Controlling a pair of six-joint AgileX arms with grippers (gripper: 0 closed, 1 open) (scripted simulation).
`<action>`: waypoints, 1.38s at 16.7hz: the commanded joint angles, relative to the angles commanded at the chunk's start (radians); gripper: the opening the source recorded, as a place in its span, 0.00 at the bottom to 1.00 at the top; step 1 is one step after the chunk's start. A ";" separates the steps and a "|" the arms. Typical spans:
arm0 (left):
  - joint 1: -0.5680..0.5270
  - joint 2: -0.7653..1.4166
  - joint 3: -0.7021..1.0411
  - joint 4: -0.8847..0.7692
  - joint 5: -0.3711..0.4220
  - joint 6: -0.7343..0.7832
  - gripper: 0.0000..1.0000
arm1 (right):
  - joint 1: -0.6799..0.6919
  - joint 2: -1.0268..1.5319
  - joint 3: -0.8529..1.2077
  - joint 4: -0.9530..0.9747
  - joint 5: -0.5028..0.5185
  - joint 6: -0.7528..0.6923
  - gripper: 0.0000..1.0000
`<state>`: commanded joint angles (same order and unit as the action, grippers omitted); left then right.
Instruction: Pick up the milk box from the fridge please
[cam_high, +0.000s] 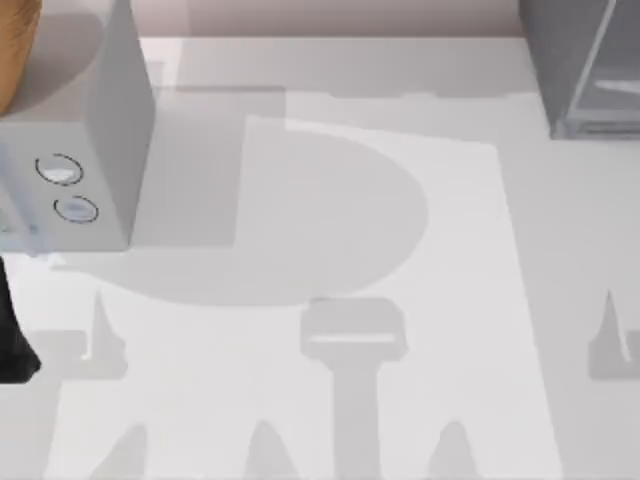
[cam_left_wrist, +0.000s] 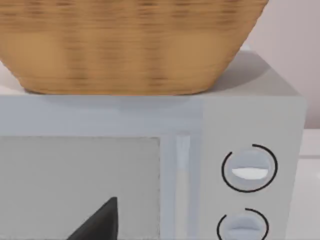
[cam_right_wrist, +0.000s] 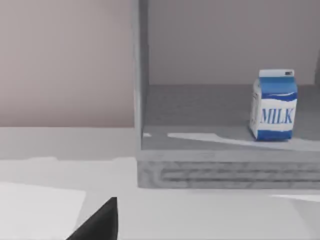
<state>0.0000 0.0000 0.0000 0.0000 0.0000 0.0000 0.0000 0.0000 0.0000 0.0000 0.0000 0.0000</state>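
Observation:
The milk box, blue and white with "MILK" on its side, stands upright on the grey floor inside the fridge, toward one side of the compartment. In the top view the fridge is the dark-grey cabinet at the table's far right corner. A dark tip of my right gripper shows at the edge of the right wrist view, well short of the fridge and off to the side of the milk box. A dark tip of my left gripper faces the light-grey box with two dials.
A light-grey box with two round dials stands at the far left, with a wicker basket on top of it. A dark piece of my left arm shows at the left edge. Only light and shadows cover the table's middle.

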 joint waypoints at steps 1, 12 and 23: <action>0.000 0.000 0.000 0.000 0.000 0.000 1.00 | 0.000 0.000 0.000 0.000 0.000 0.000 1.00; 0.000 0.000 0.000 0.000 0.000 0.000 1.00 | -0.176 0.553 0.071 0.532 -0.174 0.001 1.00; 0.000 0.000 0.000 0.000 0.000 0.000 1.00 | -0.461 1.568 0.147 1.387 -0.445 0.016 1.00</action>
<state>0.0000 0.0000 0.0000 0.0000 0.0000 0.0000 -0.4607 1.5683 0.1469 1.3871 -0.4452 0.0164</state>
